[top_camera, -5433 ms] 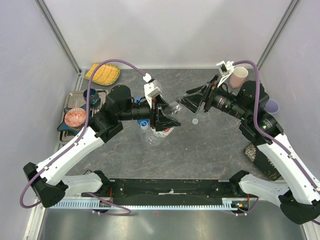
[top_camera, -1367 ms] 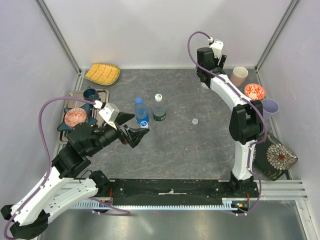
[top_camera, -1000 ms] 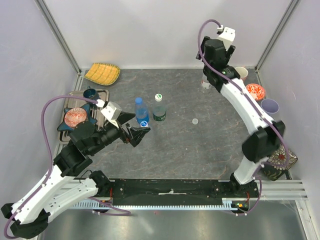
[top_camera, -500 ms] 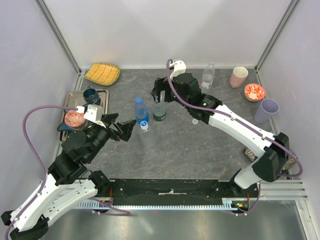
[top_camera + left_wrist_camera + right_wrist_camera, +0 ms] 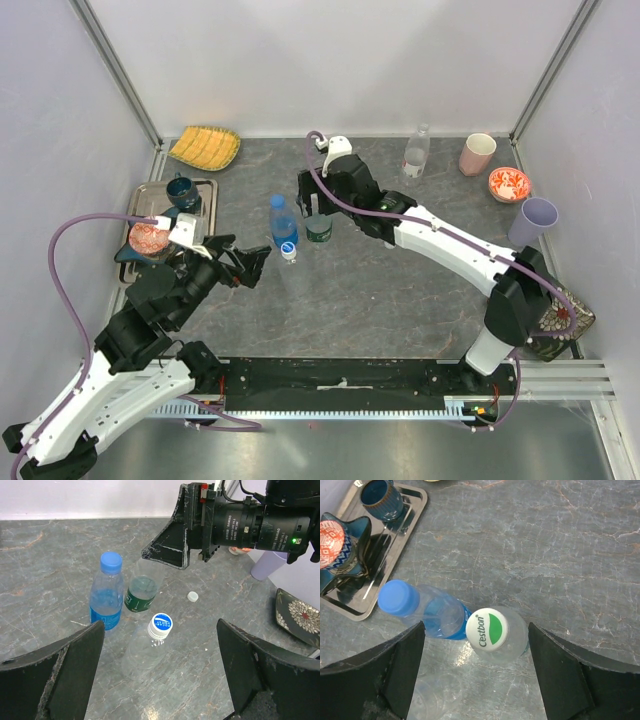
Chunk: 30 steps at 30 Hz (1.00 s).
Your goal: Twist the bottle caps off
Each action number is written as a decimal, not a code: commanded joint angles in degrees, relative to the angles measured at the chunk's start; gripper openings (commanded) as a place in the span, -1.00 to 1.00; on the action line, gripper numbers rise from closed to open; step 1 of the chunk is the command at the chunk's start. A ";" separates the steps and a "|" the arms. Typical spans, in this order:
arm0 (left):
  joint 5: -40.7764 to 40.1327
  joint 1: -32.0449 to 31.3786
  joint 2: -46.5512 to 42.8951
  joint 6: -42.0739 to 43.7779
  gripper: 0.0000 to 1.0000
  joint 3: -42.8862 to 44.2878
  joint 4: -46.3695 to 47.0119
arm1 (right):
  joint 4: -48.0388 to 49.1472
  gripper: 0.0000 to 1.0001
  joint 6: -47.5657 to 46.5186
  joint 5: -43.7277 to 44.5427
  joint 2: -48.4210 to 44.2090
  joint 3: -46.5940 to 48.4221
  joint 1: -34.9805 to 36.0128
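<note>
Three bottles stand mid-table: a blue-tinted one (image 5: pixel 283 222) with a blue cap (image 5: pixel 398 597), a green-labelled one (image 5: pixel 319 230) with a white-and-green cap (image 5: pixel 487 629), and a clear one (image 5: pixel 142 652) with a white-and-blue cap (image 5: pixel 161 623). A further clear bottle (image 5: pixel 415 153) stands at the back. A plain white cap (image 5: pixel 192 596) lies loose on the table. My right gripper (image 5: pixel 476 627) hangs open above the white-and-green cap, a finger on either side, apart from it. My left gripper (image 5: pixel 160 626) is open, facing the white-and-blue cap from the near left without touching.
A metal tray (image 5: pixel 205 186) at left carries a blue cup (image 5: pixel 181 188) and a red bowl (image 5: pixel 148 236). A yellow dish (image 5: pixel 205 147) is at back left. A pink cup (image 5: pixel 478 154), red bowl (image 5: pixel 509 184), purple cup (image 5: pixel 531 220) and patterned plate (image 5: pixel 555 320) line the right side.
My right arm swung from the back right, leaving the clear bottle standing there, to above the green-labelled bottle. My left gripper drew back a little to the left.
</note>
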 commanded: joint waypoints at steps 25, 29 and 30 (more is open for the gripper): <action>1.07 0.02 3.24 2.21 0.96 1.28 4.36 | 0.55 -0.26 3.58 16.10 -10.08 -6.24 0.23; 0.19 -0.07 7.01 5.82 0.97 4.53 8.23 | -5.43 -0.31 2.27 17.34 -19.14 -5.12 0.23; 0.10 0.01 7.90 6.87 0.99 5.41 9.98 | -6.84 -0.33 1.83 16.99 -21.67 -4.41 0.15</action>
